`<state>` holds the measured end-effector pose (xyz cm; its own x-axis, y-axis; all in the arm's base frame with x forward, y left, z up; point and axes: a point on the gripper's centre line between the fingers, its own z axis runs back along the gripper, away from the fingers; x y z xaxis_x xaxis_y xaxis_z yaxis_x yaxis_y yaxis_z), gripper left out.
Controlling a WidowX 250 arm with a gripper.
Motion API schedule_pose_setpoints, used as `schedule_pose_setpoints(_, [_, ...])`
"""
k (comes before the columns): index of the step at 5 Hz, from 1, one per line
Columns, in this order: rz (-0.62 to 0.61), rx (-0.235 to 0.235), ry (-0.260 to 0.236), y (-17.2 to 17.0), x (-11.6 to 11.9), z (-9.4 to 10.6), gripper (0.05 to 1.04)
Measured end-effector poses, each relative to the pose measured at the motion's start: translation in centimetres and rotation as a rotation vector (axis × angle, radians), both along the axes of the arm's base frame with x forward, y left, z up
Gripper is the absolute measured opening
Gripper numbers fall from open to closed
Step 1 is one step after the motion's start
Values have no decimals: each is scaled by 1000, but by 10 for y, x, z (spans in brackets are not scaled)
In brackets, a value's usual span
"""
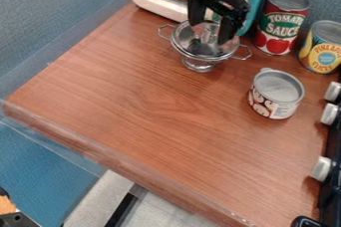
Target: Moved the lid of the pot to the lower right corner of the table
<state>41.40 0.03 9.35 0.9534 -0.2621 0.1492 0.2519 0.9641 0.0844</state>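
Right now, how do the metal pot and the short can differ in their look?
The metal pot has two wire handles; the short can has none. The pot narrows to a foot, while the can has straight sides. The pot is bare metal; the can wears a printed label. Both stand upright.

From my end the desk [166, 111] looks like smooth wood grain with a soft sheen, the pot [200, 61] and its lid [203, 42] are shiny metal, and the stove knobs [321, 169] look like smooth plastic.
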Motion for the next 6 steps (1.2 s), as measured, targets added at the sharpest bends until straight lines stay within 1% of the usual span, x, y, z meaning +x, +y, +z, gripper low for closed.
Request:
schedule_pose_setpoints(1, [-22,-2,15,0,6,-3,952])
schedule_pose_setpoints(2, [-42,2,34,2,6,-9,670])
schedule_pose_setpoints(3, [-40,9,41,3,6,-8,366])
schedule_pose_setpoints(4, [-50,15,35,2,7,-9,152])
schedule_pose_setpoints(5, [-70,37,44,-1,4,-10,61])
schedule_pose_setpoints(6, [-76,23,58,-5,-1,-10,53])
